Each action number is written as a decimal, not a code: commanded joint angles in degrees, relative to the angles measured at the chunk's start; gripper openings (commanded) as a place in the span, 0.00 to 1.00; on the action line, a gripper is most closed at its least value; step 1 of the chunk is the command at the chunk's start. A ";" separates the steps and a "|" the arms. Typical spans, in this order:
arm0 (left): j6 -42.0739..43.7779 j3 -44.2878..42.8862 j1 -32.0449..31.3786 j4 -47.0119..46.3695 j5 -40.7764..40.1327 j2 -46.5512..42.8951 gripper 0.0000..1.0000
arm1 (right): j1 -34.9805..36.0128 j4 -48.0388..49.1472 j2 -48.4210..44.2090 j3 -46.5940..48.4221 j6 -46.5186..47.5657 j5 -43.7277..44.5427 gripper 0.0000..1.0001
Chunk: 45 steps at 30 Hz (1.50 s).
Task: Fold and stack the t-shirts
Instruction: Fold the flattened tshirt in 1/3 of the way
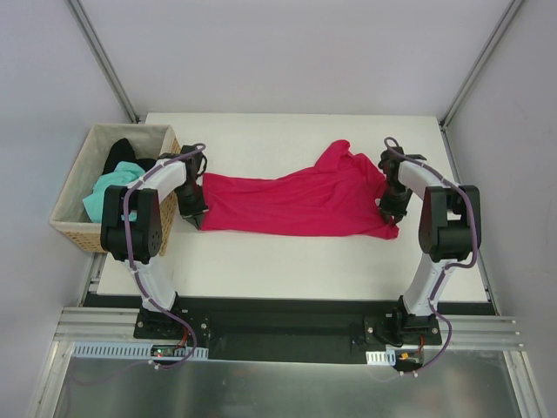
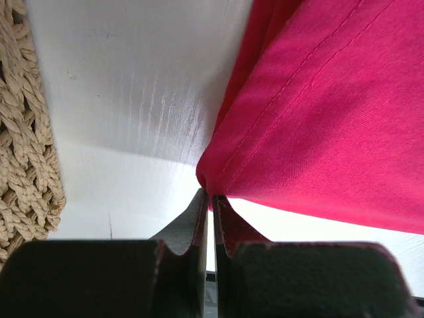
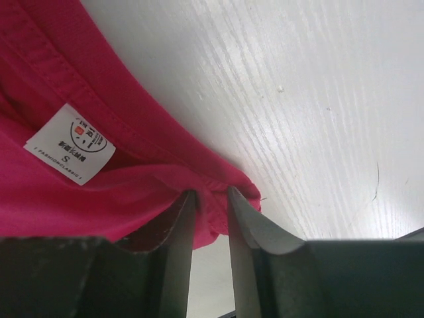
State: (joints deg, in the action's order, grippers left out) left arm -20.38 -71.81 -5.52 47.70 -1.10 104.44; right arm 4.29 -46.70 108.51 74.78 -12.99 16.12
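on the bench (image 1: 287, 270), crimson t-shirt (image 1: 296, 205) lies stretched left to right. left gripper (image 2: 211, 197) clamped on its left corner. right gripper (image 3: 211, 193) slightly parted, hem between tips, apparently unclamped. smooth the bunched far-right part before folding.

The white tabletop (image 1: 287, 261) carries one crimson t-shirt (image 1: 296, 205), stretched crosswise through its middle from near the left edge almost to the right edge. The shirt's left end is a broad, nearly straight edge. Its right end is bunched and reaches toward the far edge, where a white size label (image 3: 69, 142) shows. A wicker basket (image 1: 78, 233) straddles the left edge near the far corner.
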 commanded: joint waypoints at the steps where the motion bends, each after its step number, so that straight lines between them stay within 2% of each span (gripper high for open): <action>1: -0.10 0.36 0.51 2.22 -1.80 -2.23 0.00 | -0.52 -2.52 0.04 3.52 0.86 2.68 0.29; 13: 0.52 -0.87 0.51 2.31 -0.66 -1.70 0.00 | -0.60 -4.63 -3.83 8.71 2.45 8.21 0.29; 18: 1.22 -2.37 0.51 2.48 0.40 -1.87 0.01 | -0.60 -5.25 -3.92 10.82 2.63 6.65 0.29; 19: 1.22 -2.46 0.51 2.57 0.57 -2.14 0.18 | -0.60 -5.16 -4.79 10.73 2.45 5.77 0.29; 20: 1.13 -2.46 0.51 2.40 0.66 -2.40 0.25 | -0.26 -4.64 -5.23 10.65 2.36 5.42 0.29; 24: 1.22 -2.72 0.42 2.40 0.75 -4.33 0.30 | 0.80 -4.63 -6.47 11.08 2.10 4.45 0.29; 26: 1.40 -3.16 0.42 2.22 1.01 -4.95 0.37 | 1.59 -4.81 -6.56 11.44 1.83 3.48 0.29; 34: 0.96 -6.94 0.07 1.69 4.35 -5.22 0.39 | 6.16 -3.14 -5.59 12.84 3.15 2.42 0.29; 39: 1.13 -8.43 -0.19 1.78 4.71 -4.07 0.35 | 6.87 -2.78 -3.31 15.21 4.12 0.85 0.29; 45: 1.40 -10.45 -0.28 1.78 4.88 -1.70 0.36 | 6.96 -2.52 0.99 17.76 4.64 -1.78 0.29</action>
State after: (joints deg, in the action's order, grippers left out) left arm -19.88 -79.42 -5.58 48.45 2.83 101.45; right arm 11.14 -49.08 106.50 89.71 -9.52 16.88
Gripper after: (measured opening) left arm 0.358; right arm 0.293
